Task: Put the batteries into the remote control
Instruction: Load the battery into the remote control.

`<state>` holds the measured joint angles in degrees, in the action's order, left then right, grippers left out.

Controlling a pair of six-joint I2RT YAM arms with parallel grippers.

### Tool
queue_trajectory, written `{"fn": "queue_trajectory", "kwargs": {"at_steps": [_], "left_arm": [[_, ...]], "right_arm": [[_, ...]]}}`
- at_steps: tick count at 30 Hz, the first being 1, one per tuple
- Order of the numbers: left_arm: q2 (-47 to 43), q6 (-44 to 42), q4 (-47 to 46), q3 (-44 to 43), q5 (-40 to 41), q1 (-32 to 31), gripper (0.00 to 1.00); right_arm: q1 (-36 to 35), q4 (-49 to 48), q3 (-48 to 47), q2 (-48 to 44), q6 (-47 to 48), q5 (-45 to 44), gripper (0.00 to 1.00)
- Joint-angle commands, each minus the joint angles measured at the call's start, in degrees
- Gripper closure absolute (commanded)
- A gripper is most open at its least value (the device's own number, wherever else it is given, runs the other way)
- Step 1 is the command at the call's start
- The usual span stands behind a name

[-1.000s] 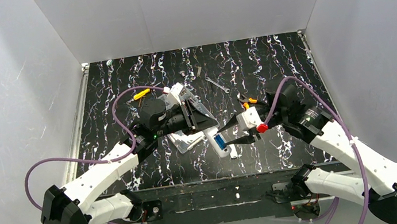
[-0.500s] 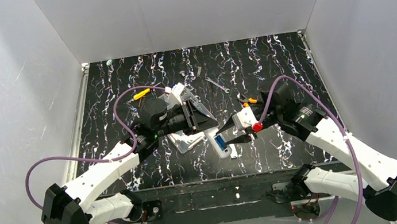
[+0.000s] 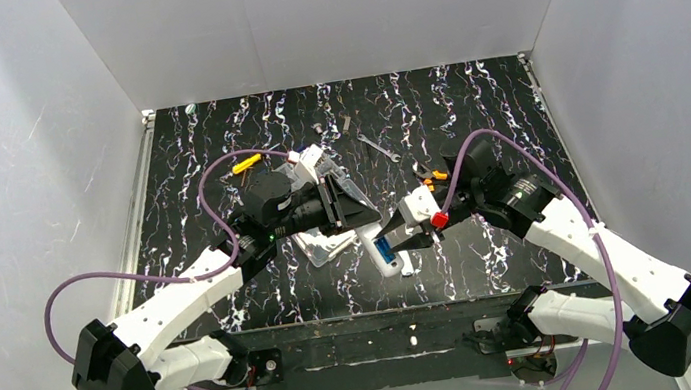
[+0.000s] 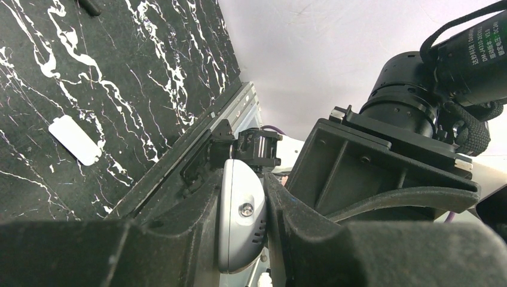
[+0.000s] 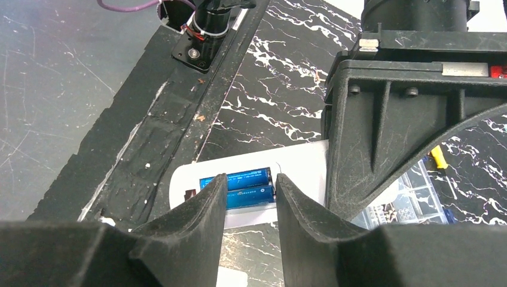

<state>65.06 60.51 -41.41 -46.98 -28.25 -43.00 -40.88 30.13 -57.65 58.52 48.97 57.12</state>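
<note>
The white remote control is held above the dark table with its recess facing up. Two blue batteries sit side by side in that recess. My left gripper is shut on the remote's far end, and the left wrist view shows the greyish-white end pinched between the fingers. My right gripper hangs just over the batteries with one finger on each side of them and its jaws apart. It holds nothing. From above, the right gripper meets the remote from the right.
A small white cover piece lies loose on the table near the remote. A clear compartment box sits behind the left gripper. Orange-handled pliers and a yellow-handled screwdriver lie further back. The front rail is close.
My right arm has slid left until its fingers stand over the batteries, and its jaws have narrowed a little. The left gripper and the remote have not moved.
</note>
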Motion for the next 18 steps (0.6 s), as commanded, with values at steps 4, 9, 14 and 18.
{"fn": "queue_trajectory", "kwargs": {"at_steps": [4,9,14,18], "left_arm": [[-1.37,-0.27,-3.11,-1.83,-1.62,-0.24,1.00],[-1.03,-0.04,-3.59,-1.91,-1.53,-0.25,1.00],[-1.21,0.27,-3.45,-1.26,-0.58,-0.26,1.00],[-1.34,1.23,-4.74,-0.56,0.26,-0.24,1.00]], "right_arm": [[0.11,2.76,-2.28,0.45,1.23,0.47,0.59],[0.10,2.13,-1.80,0.63,0.83,0.63,0.62],[0.10,2.29,-1.65,1.06,0.68,0.02,0.66],[0.14,2.02,-0.73,1.07,0.78,-0.08,0.66]]}}
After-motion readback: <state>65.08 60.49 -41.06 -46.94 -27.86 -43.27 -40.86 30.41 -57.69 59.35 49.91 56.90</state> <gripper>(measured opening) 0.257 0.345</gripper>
